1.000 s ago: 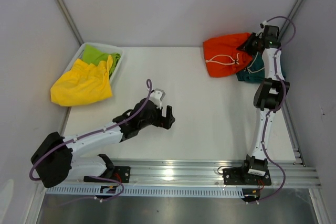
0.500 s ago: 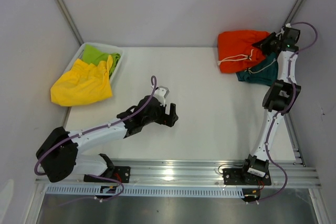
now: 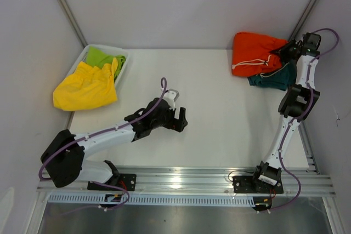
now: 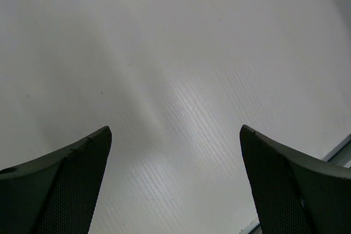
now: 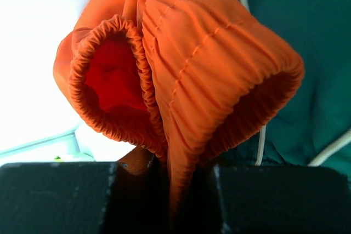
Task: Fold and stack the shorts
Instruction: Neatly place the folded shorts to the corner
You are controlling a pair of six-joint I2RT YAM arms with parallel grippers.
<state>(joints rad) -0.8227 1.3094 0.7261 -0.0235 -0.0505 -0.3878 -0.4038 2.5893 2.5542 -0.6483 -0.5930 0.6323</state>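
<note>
- at the far left i saw the yellow shorts (image 3: 85, 89) spread over the near end of a white tray (image 3: 125, 57), spilling past its rim onto the table (image 3: 219, 113).
- the lime-green shorts (image 3: 101, 57) lay bunched in the same tray, just behind the yellow pair and touching it.
- the left tool (image 3: 179, 119) sat over the middle of the table, left of centre, well apart from every pair of shorts.
- from the left wrist, the left tool (image 4: 175, 135) was spread wide. both dark fingers (image 4: 66, 184) framed only bare table (image 4: 164, 53), with nothing between them.
- towards the far right corner, the orange shorts (image 3: 252, 53) were gathered into a loose bundle. a white drawstring (image 3: 249, 65) trailed along their near edge.
- i could not tell from above whether that bundle rested on the table or hung clear of it.
- the teal shorts (image 3: 270, 78) lay just in front of the orange pair, to its right, partly tucked under it.
- the right tool (image 3: 281, 53) met the right edge of the orange bundle, its arm reaching up along the table's right side.
- from the right wrist, the right tool (image 5: 170, 184) was pinching the orange shorts (image 5: 208, 53) by the ribbed elastic waistband (image 5: 181, 80), the cloth squeezed into the narrow slot between its fingers.
- behind the orange cloth, the teal shorts (image 5: 307, 36) filled the right of that view, with a white drawstring (image 5: 262, 141) crossing them.
</note>
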